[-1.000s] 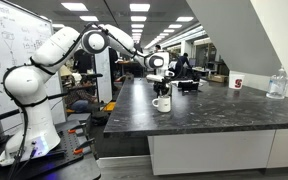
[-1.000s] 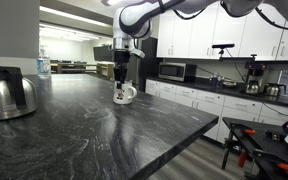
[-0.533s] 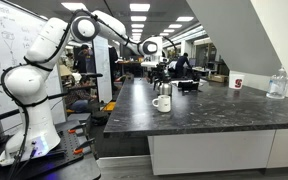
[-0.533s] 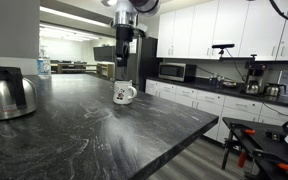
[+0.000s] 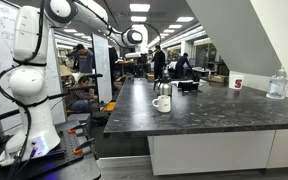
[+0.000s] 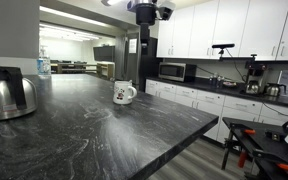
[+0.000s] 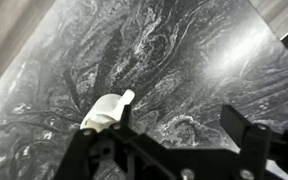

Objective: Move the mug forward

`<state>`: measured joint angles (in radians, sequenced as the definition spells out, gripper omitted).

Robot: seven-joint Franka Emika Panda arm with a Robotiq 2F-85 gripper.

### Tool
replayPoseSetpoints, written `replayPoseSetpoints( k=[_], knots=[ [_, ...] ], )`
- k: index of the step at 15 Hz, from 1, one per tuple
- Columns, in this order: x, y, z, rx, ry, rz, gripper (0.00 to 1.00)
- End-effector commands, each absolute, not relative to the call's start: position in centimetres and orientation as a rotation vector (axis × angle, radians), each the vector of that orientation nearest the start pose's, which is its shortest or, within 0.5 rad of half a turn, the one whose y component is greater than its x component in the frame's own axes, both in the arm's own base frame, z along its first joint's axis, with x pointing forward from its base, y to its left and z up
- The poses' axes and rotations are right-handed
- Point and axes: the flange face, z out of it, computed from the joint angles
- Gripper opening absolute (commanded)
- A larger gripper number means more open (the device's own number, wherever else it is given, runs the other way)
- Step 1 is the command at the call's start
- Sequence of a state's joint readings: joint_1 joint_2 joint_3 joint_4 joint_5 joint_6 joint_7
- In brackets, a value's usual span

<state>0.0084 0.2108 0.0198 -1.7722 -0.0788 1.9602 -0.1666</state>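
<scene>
The small white mug (image 6: 124,94) stands upright on the dark marbled counter (image 6: 104,130), toward its near end, with its handle out to one side. It also shows near the counter's edge in an exterior view (image 5: 162,102). My gripper (image 6: 144,48) hangs well above the mug and a little to its side, touching nothing. From the wrist camera I look down on the mug (image 7: 104,112), which lies beside one black finger (image 7: 102,150). My gripper (image 7: 179,135) is open wide, and only bare counter shows between its fingers.
A shiny metal kettle (image 6: 6,95) stands at the near end of the counter. A white cup with a red mark (image 5: 236,83) and a clear bottle (image 5: 276,84) stand further along it. A microwave (image 6: 171,71) and coffee machines (image 6: 256,82) line the side counter.
The gripper opened, let go of the mug and rose up away from it. The mug stays standing where it was set down.
</scene>
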Motion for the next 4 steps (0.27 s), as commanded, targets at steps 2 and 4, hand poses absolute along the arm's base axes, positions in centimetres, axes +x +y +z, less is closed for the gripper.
replayPoseSetpoints(
  k=[2,4],
  knots=[
    [57.6,1.6,44.2,-3.220,-0.381,0.024,1.00],
    [56.5,1.7,44.1,-3.226,-0.393,0.037,1.00]
  ],
)
